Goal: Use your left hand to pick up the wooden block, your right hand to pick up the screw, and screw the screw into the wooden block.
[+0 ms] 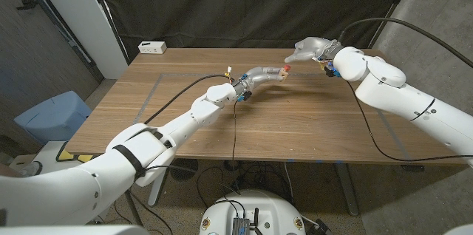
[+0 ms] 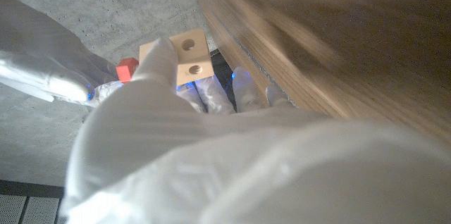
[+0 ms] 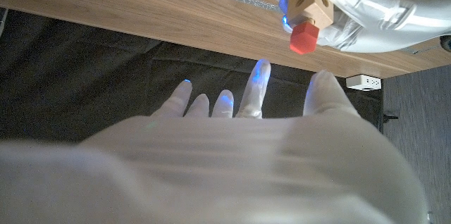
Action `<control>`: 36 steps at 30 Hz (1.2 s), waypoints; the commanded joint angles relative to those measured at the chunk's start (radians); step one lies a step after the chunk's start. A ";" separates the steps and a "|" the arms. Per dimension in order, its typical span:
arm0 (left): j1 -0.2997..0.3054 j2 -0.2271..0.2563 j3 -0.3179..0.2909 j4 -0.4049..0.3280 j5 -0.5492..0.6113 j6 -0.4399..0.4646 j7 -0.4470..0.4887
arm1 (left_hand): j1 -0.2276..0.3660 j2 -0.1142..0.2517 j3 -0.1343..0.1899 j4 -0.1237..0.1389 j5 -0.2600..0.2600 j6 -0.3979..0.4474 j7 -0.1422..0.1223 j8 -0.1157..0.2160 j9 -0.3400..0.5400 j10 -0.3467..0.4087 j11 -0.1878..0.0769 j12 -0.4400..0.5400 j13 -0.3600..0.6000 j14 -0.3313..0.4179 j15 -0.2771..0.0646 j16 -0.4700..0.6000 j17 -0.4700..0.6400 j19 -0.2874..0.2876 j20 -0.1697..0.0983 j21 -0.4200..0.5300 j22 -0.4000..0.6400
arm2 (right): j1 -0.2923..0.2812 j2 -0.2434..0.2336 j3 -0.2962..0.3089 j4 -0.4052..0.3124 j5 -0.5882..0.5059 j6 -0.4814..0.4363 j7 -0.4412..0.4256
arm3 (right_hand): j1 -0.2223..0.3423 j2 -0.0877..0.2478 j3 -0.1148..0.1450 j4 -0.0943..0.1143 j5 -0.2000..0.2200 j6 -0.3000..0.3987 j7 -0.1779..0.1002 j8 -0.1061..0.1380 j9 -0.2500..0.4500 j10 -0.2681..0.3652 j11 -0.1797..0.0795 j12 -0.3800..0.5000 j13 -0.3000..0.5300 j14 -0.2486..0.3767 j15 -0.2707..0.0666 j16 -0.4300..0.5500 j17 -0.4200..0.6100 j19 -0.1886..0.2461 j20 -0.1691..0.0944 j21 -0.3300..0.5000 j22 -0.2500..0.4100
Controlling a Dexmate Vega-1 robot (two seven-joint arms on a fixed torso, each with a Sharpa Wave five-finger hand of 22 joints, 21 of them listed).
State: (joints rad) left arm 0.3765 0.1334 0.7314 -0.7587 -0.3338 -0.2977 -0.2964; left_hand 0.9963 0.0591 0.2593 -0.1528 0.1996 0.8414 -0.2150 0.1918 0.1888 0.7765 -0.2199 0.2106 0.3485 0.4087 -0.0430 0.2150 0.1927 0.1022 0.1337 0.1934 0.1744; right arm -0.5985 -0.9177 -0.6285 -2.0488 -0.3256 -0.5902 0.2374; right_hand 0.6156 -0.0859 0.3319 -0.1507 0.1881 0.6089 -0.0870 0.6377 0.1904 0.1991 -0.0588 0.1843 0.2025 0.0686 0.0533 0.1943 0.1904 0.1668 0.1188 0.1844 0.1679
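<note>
I have the left hand (image 1: 259, 78) raised over the middle of the desk (image 1: 310, 128), near the centre of the head view, its fingers (image 2: 161, 58) clamped around the wooden block (image 2: 192, 55). I keep the block lifted and turned so a holed face looks outward, which leaves it open to the other hand. The red screw (image 3: 304, 39) already sits at one end of the block, its head sticking out; how deep it has gone I cannot tell. My right hand (image 1: 314, 49) hovers just beside it, upper right of centre in the head view, fingers (image 3: 255, 86) spread apart and holding nothing. I judge the threading started and that hand placed ready to take the screw head again.
</note>
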 commanded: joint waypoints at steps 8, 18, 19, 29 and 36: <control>0.000 -0.025 -0.016 0.044 -0.037 -0.069 -0.024 | -0.008 0.004 0.001 0.005 0.003 0.007 -0.003 0.008 0.001 0.001 -0.001 0.007 0.000 0.004 -0.070 0.002 0.003 -0.002 -0.002 0.003 0.003 | 0.018 -0.101 0.042 -0.053 0.065 0.049 0.091 | 0.058 0.003 0.028 -0.018 0.020 -0.082 -0.014 -0.059 0.002 -0.072 -0.006 -0.005 0.002 -0.056 0.012 -0.010 0.001 -0.034 0.004 -0.004 0.002; -0.006 -0.041 -0.018 0.072 -0.042 -0.085 -0.034 | -0.011 0.003 0.000 0.007 0.002 0.003 -0.004 0.007 0.001 0.001 -0.001 0.006 0.000 0.002 -0.071 0.001 0.004 -0.004 -0.001 0.002 0.003 | 0.029 -0.107 0.024 -0.062 0.037 0.063 0.117 | 0.091 -0.004 0.046 -0.021 0.028 -0.166 -0.030 -0.115 0.003 -0.136 -0.016 -0.005 0.001 -0.089 -0.001 -0.008 0.001 -0.046 0.003 -0.001 0.002; -0.007 -0.041 -0.018 0.074 -0.042 -0.086 -0.034 | -0.011 0.003 0.000 0.006 0.002 0.003 -0.004 0.007 0.001 0.001 -0.001 0.006 0.000 0.002 -0.071 0.001 0.004 -0.004 -0.001 0.002 0.003 | 0.030 -0.107 0.023 -0.061 0.036 0.068 0.119 | 0.095 -0.006 0.047 -0.022 0.028 -0.176 -0.031 -0.122 0.003 -0.142 -0.017 -0.005 0.001 -0.091 -0.001 -0.008 0.001 -0.047 0.003 -0.001 0.002; -0.013 -0.048 -0.021 0.094 -0.048 -0.092 -0.048 | -0.012 0.004 -0.001 0.007 0.002 0.003 -0.004 0.007 0.001 -0.001 -0.001 0.006 0.000 -0.001 -0.073 0.001 0.004 -0.008 -0.001 0.001 0.003 | 0.032 -0.096 -0.001 -0.052 -0.033 0.091 0.114 | 0.121 -0.014 0.060 -0.024 0.029 -0.228 -0.052 -0.158 0.003 -0.179 -0.022 -0.003 0.000 -0.108 -0.008 -0.006 0.001 -0.049 -0.007 0.002 0.002; -0.020 -0.053 -0.022 0.112 -0.049 -0.099 -0.059 | -0.011 0.004 -0.001 0.006 0.002 0.002 -0.004 0.007 0.001 -0.002 -0.001 0.005 -0.001 -0.001 -0.073 0.001 0.004 -0.011 -0.001 0.000 0.003 | 0.023 -0.081 -0.004 -0.043 -0.073 0.097 0.101 | 0.146 -0.015 0.071 -0.029 0.025 -0.209 -0.063 -0.156 0.005 -0.179 -0.026 0.003 0.000 -0.096 -0.021 0.001 0.001 -0.030 -0.024 0.008 0.001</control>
State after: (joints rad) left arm 0.3654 0.0888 0.7118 -0.6721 -0.3800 -0.3870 -0.3393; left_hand 0.9912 0.0640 0.2557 -0.1507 0.1995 0.8356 -0.2166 0.1900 0.1886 0.7765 -0.2199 0.2106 0.3484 0.4087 -0.0430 0.2151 0.1927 0.0984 0.1300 0.1934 0.1744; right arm -0.5692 -1.0160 -0.6191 -2.1042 -0.3363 -0.5088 0.3499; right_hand 0.7423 -0.1017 0.3912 -0.1782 0.2119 0.3858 -0.1419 0.4832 0.1932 0.0244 -0.0768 0.1802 0.1998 -0.0326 0.0407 0.1888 0.1907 0.1305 0.1087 0.1845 0.1679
